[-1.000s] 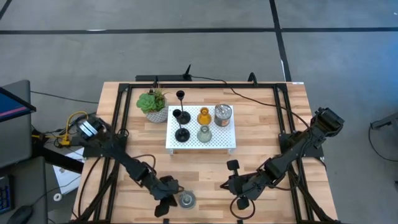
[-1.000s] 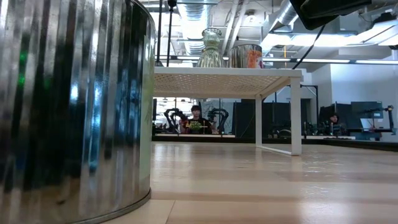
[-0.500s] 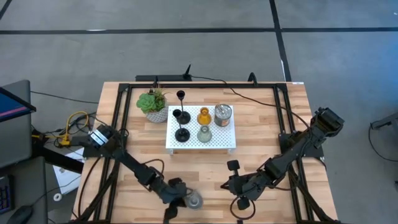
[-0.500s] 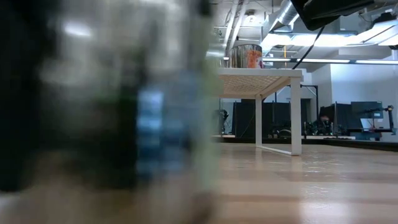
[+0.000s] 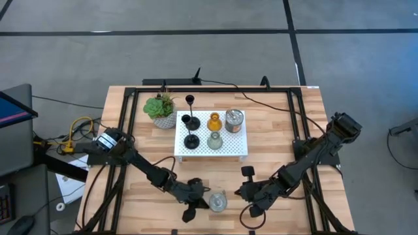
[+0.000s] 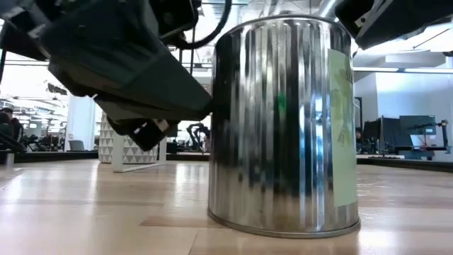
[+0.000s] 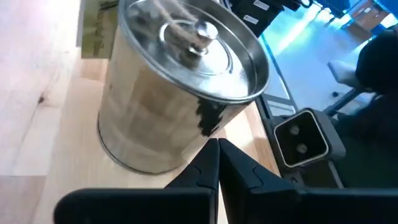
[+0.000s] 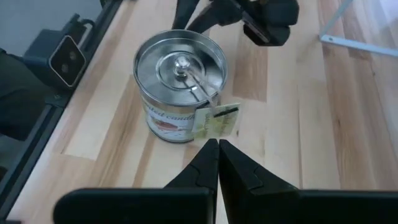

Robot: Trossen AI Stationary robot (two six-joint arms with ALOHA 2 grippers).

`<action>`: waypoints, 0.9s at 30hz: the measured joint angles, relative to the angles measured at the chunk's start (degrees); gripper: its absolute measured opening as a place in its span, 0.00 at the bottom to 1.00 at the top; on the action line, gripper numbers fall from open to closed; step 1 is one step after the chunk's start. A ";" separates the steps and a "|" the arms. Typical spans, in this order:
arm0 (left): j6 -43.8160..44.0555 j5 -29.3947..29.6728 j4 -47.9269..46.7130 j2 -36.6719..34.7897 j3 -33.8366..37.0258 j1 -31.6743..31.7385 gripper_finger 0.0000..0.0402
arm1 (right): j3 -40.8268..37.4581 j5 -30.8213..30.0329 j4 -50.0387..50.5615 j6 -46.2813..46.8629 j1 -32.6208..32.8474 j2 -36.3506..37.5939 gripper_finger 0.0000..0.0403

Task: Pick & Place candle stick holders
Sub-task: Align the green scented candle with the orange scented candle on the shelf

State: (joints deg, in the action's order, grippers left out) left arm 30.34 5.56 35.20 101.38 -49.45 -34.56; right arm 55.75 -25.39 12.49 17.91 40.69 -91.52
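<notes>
The wooden table (image 5: pixel 274 137) stands on grey concrete; the low view shows an office behind. At its front edge, the left gripper (image 5: pixel 193 198), fingers closed and empty, touches the silvery tin candle holder (image 5: pixel 217 202). The right gripper (image 5: pixel 251 193), also closed and empty, sits beside it. The right wrist view shows the tin's paper tag (image 8: pixel 215 119).

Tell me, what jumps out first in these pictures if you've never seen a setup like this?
A shiny silvery tin stands alone at the table's near edge, filling the low view, with the left gripper beside it and the right gripper facing it from the other side, both shut. Farther back, a white perforated platform carries the other candle holders, with a green potted plant next to it.
</notes>
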 joint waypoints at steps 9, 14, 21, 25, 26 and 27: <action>4.54 -3.34 0.43 0.00 -0.74 -2.12 0.01 | -0.02 -1.32 1.55 1.65 1.58 3.22 0.00; 4.51 -0.02 0.53 0.06 -1.94 -2.72 0.01 | -0.02 -4.89 2.27 1.66 3.45 5.02 0.00; 4.63 0.86 1.14 5.28 -4.76 -2.95 0.01 | -0.02 -8.03 2.34 1.66 5.86 5.72 0.00; 4.40 0.81 2.40 8.92 -8.45 -2.24 0.01 | -0.02 -8.11 2.43 1.66 5.86 5.72 0.00; 4.19 0.83 2.51 9.59 -9.22 -1.92 0.01 | -0.02 -8.11 2.45 1.66 5.86 5.72 0.00; 3.88 0.84 2.51 10.09 -9.80 -1.62 0.01 | -0.02 -8.11 2.49 1.66 5.86 5.72 0.00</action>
State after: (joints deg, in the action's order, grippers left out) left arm 34.23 6.39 37.71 111.47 -59.25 -36.18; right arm 55.72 -33.50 14.98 19.57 46.54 -85.80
